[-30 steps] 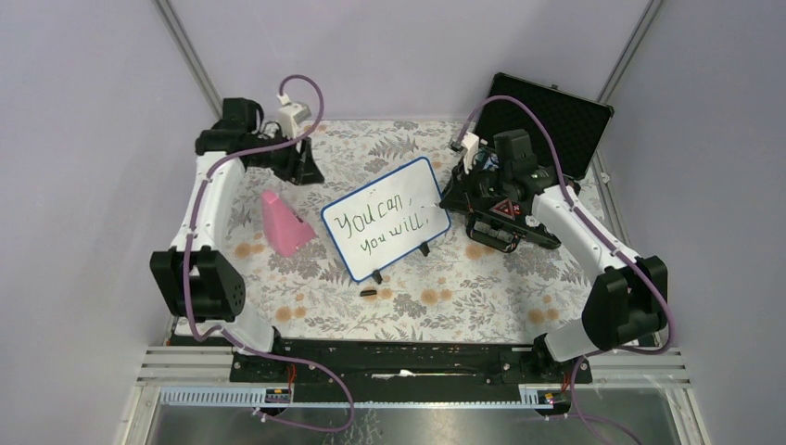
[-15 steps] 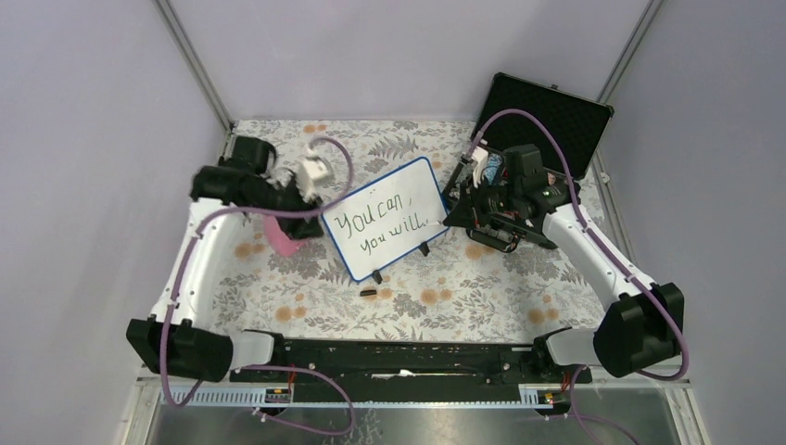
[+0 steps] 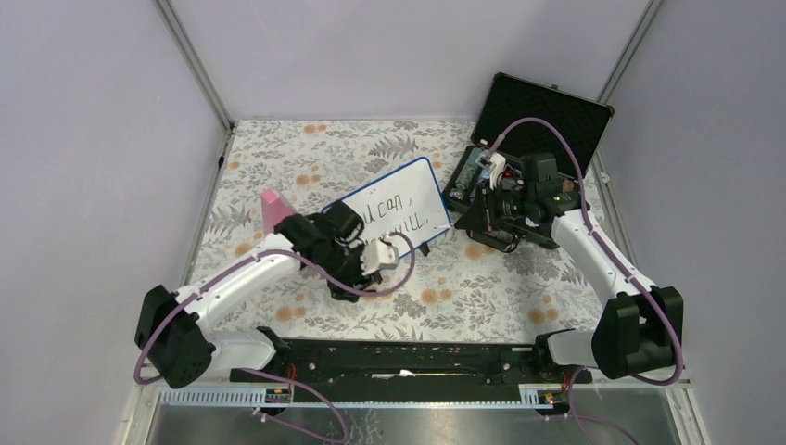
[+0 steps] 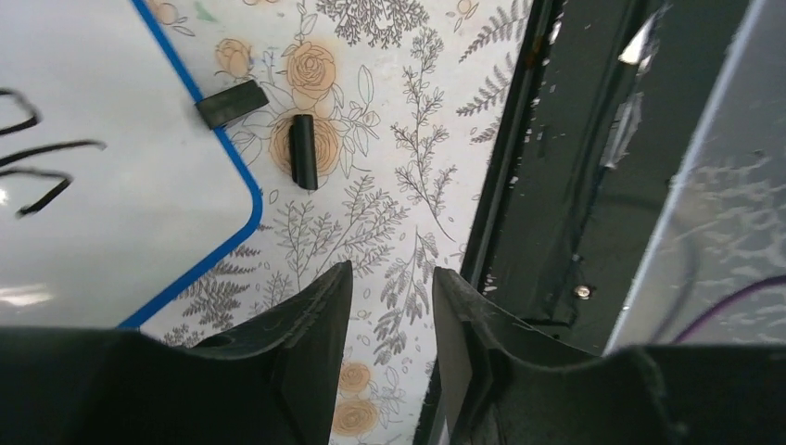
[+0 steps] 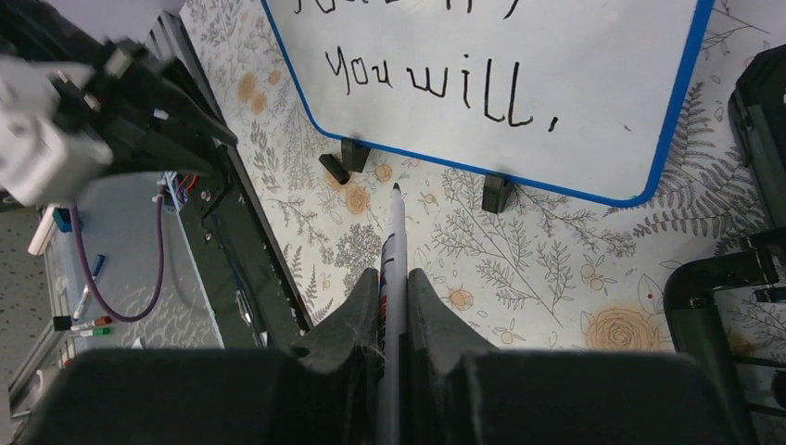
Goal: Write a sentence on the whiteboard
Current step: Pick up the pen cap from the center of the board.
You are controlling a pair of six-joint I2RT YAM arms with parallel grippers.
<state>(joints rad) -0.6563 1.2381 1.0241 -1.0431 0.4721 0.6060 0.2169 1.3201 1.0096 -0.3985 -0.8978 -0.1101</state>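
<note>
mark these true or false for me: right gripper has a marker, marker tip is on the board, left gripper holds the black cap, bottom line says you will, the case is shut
1. The right gripper is shut on a marker. True.
2. The marker tip touches the whiteboard. False: the tip is over the cloth, short of the board's blue edge.
3. The left gripper holds the black cap. False: it is open and empty; the cap lies on the cloth beside a clip foot.
4. The bottom line reads "you will,". True.
5. The black case is shut. False: its lid stands open.
</note>
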